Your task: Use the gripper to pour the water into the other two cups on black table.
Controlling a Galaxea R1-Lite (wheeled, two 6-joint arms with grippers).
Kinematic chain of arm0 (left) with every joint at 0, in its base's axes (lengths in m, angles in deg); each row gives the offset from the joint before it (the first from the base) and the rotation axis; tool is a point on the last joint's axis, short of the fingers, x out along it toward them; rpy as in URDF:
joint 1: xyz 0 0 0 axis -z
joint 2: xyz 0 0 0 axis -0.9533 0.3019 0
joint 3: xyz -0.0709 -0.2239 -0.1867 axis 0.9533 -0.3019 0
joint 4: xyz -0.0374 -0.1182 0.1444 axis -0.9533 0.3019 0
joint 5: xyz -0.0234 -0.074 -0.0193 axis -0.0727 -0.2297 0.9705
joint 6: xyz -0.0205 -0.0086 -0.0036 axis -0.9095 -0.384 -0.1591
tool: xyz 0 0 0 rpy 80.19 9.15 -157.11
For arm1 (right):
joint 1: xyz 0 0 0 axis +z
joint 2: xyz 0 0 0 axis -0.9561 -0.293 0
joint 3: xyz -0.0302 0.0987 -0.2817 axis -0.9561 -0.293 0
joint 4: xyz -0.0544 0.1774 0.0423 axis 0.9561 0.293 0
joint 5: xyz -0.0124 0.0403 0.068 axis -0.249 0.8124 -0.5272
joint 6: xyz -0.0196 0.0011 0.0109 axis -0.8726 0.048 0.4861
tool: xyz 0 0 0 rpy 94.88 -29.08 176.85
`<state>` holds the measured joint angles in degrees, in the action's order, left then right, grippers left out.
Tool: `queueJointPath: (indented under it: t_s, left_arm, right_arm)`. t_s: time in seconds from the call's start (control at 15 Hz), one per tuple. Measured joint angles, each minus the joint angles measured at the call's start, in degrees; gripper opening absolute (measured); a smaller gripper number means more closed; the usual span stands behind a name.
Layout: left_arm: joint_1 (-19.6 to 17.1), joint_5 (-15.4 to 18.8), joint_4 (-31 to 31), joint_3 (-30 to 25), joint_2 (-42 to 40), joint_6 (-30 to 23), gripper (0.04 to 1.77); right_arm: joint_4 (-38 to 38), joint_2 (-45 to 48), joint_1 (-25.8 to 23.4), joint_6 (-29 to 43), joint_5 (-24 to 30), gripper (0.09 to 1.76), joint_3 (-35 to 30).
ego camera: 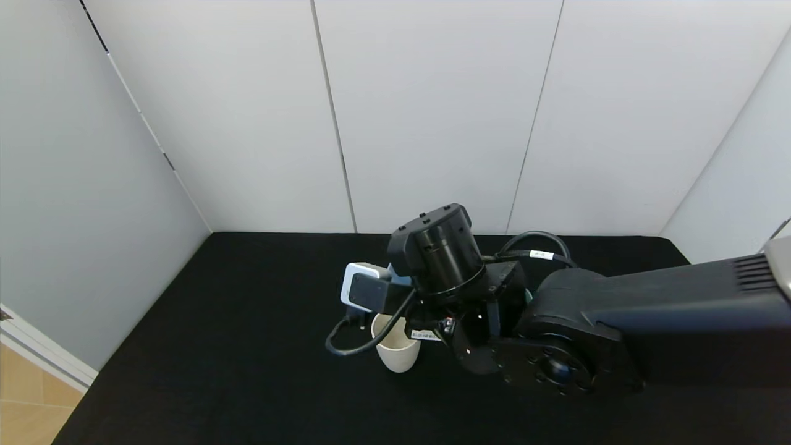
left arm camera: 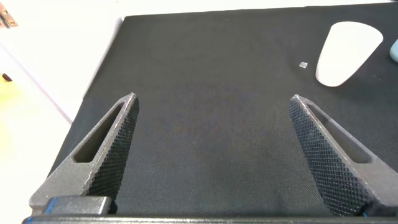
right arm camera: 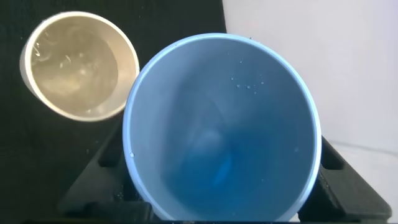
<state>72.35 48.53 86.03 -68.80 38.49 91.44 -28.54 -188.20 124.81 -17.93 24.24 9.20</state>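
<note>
The right gripper [right arm camera: 217, 205] grips the blue cup [right arm camera: 221, 127] above the cream cup [ego camera: 395, 349], hiding the teal one (mostly); the left gripper [left arm camera: 211, 155] hangs open.

No text could be read. A small white label [ego camera: 425, 335] on the right arm [ego camera: 618, 315] and a white tag [ego camera: 541, 254] on its cable [ego camera: 531, 244] carried marks too small to read.

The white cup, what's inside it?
The white cup has clear water in it, shiny at the bottom. The right gripper holds the blue cup beside it, showing only a few drops; the gripper's fingers are partly hidden behind the cup.
</note>
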Motion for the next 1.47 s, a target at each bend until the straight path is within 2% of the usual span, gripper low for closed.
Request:
queueJointPath:
  t_s: [0.33,0.47,0.67,0.8,1.2,1.47]
  left_arm:
    - [0.00,0.02,-0.01,0.00,0.00,0.00,1.72]
    - [0.00,0.00,-0.01,0.00,0.00,0.00,1.72]
    - [0.00,0.00,-0.01,0.00,0.00,0.00,1.72]
    - [0.00,0.00,-0.01,0.00,0.00,0.00,1.72]
    - [0.00,0.00,0.00,0.00,0.00,0.00,1.72]
    - [0.00,0.00,0.00,0.00,0.00,0.00,1.72]
  right_arm:
    - [-1.27,8.62,-3.19,8.33,3.06,1.32,-8.96]
    - [-4.99,12.81,-6.05,10.31,5.29,1.32,-14.69]
    - [-16.07,18.32,-12.91,11.64,9.90,1.32,-24.45]
    - [-20.72,21.27,-18.75,13.76,13.92,1.32,-29.88]
    - [-23.39,26.23,-33.94,31.32,23.54,1.32,-36.28]
    - [-28.42,26.84,-39.56,36.86,26.71,1.32,-40.94]
